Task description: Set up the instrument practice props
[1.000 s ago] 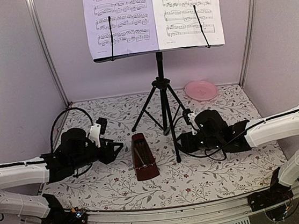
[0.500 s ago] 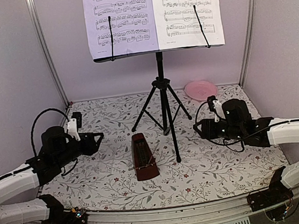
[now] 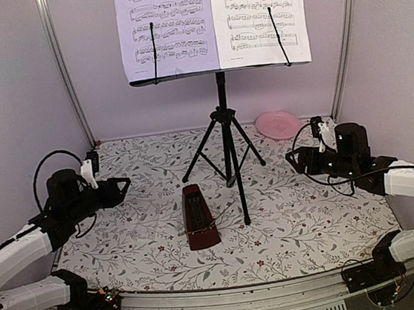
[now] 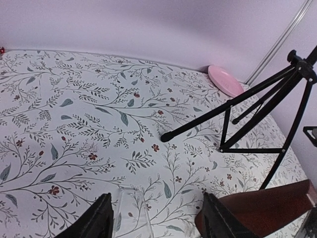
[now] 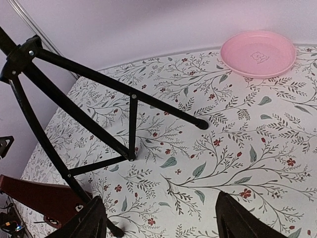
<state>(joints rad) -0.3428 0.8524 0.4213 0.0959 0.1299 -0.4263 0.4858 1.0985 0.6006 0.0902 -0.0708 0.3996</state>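
Soft, even, faintly lilac light fills all three views; shadows on the table [image 3: 305, 226] are faint and diffuse. The overhead view is sharp. In the wrist views, the left gripper [image 4: 156, 198] and right gripper [image 5: 158, 197] at six o'clock are blurred.

The overhead view's top edge cuts off both sheet-music pages [image 3: 211, 23], which hide the music stand desk [image 3: 176, 78] except its lower lip. Both wrist views crop the metronome [image 4: 257, 208] at a frame edge.

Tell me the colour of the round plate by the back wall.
Pink. The plate shows best in the right wrist view, with a faint emblem at its centre.
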